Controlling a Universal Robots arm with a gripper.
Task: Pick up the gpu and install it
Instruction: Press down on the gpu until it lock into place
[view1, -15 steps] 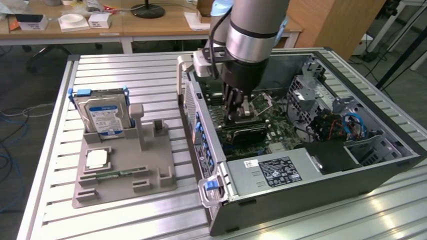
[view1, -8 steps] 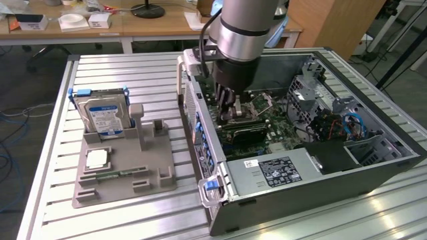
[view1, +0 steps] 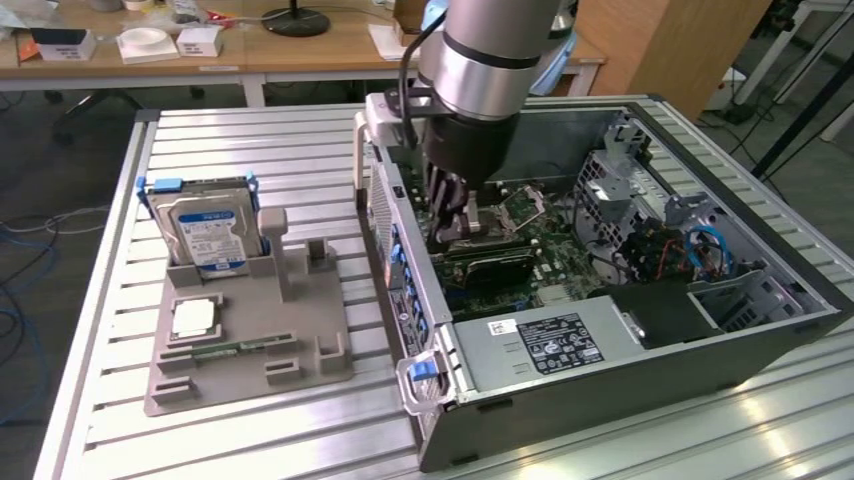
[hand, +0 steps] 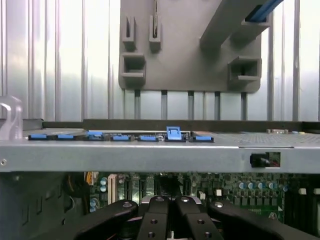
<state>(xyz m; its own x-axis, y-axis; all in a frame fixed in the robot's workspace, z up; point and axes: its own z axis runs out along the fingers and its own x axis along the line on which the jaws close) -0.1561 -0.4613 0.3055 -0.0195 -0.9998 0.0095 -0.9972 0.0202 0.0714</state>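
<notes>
Arm reaching into the open computer case

The pincer (view1: 458, 228) is inside the computer case (view1: 747, 345) on the bench (view1: 254, 440), fingers clenched together just above the motherboard (view1: 567, 265). The gpu (view1: 487, 262) appears to be the dark card just below them, seemingly seated. The gray holder tray (view1: 254, 350) still carries the hard drive (view1: 200, 232).

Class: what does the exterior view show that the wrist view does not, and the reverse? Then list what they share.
Exterior view adds: the boxy silver hard drive with blue-white label, standing upright, and the grey labelled power supply box. Wrist view adds: the small screws on the black end effector. Shared: the black end effector, shut above the green motherboard, and the grey plastic parts fixture.
</notes>
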